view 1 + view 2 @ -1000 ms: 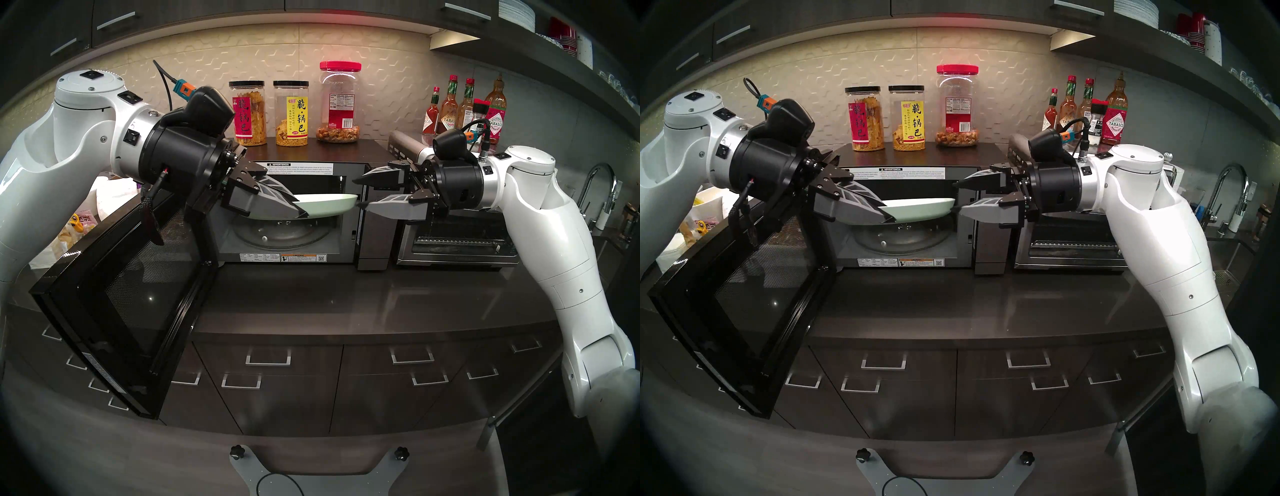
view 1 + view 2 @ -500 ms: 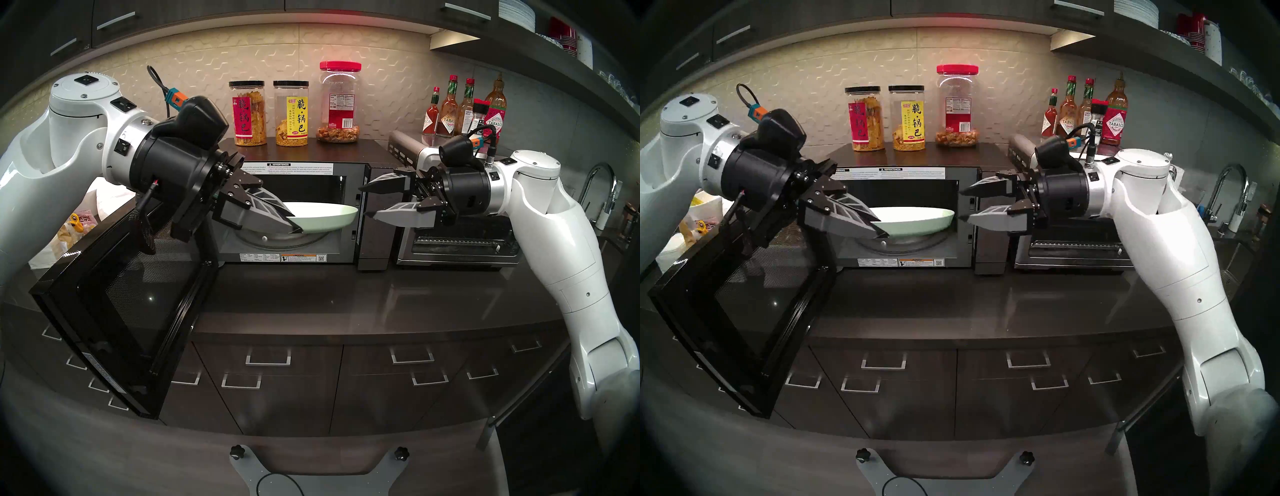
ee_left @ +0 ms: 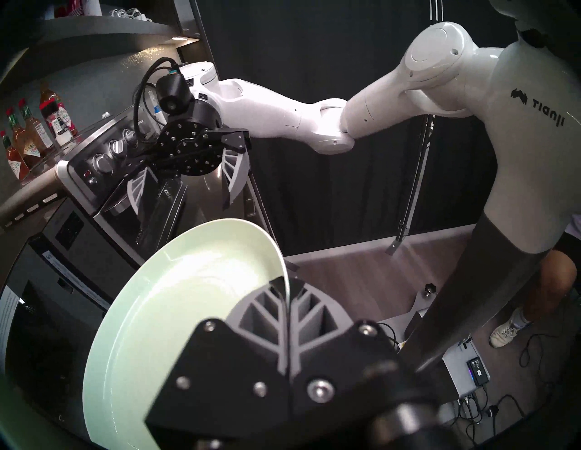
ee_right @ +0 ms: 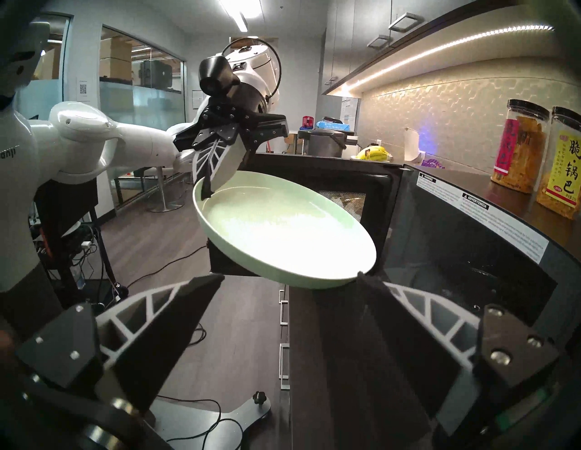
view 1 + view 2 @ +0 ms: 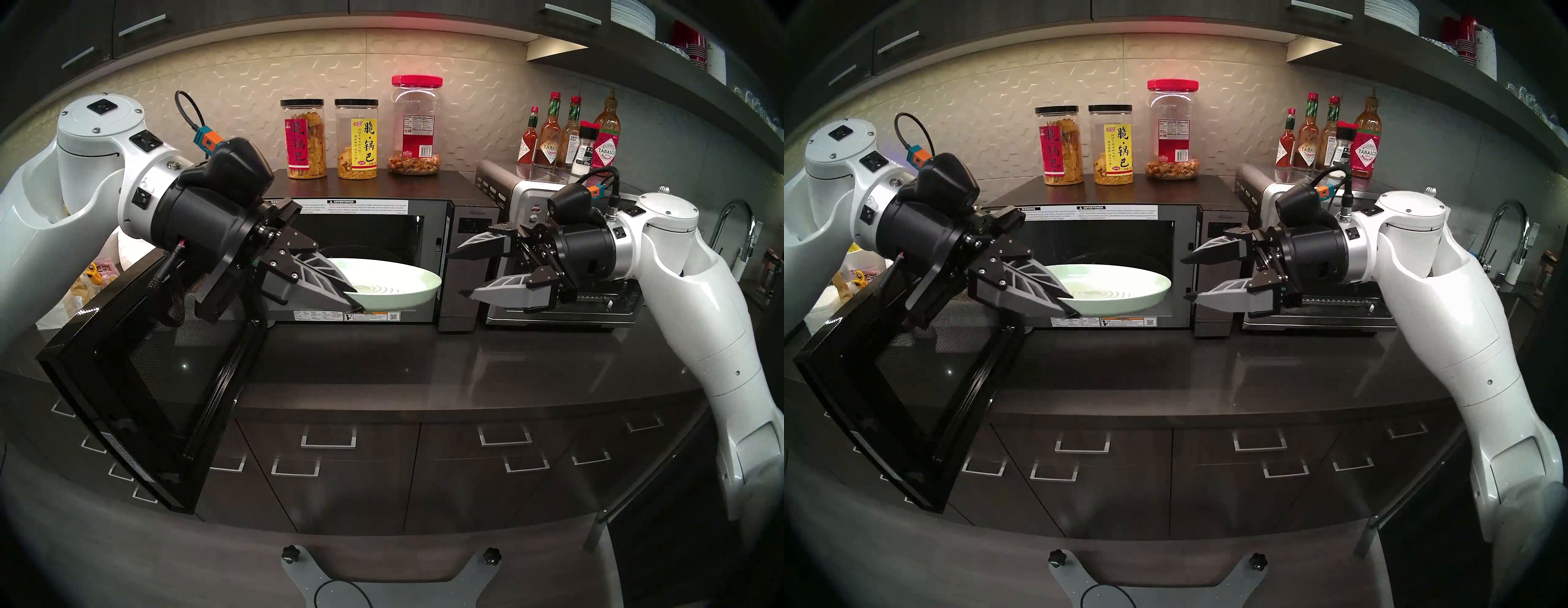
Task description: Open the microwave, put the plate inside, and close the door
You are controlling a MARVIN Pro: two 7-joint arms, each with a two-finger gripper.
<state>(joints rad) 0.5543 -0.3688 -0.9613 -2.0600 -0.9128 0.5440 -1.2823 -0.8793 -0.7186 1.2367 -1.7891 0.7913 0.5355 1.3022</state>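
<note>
Head views show the left gripper (image 5: 354,299), clamped on the plate (image 5: 394,285), has lowered and tilted it before the microwave (image 5: 424,212) mouth, while the right gripper (image 5: 456,274), jaws spread and empty, has backed away, as the plate comes away from the microwave.

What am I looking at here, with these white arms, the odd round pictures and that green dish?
It is a two-armed robot at a kitchen counter. Two pictures come from cameras on its head; the other two from a camera on each wrist, hence the strange angles. The left gripper has its jaws shut on the rim of a pale green plate, held in front of the microwave, whose door stands open. The right gripper is open and empty, just beside the plate. Snack jars stand on the microwave; a toaster oven sits beside it.
</note>
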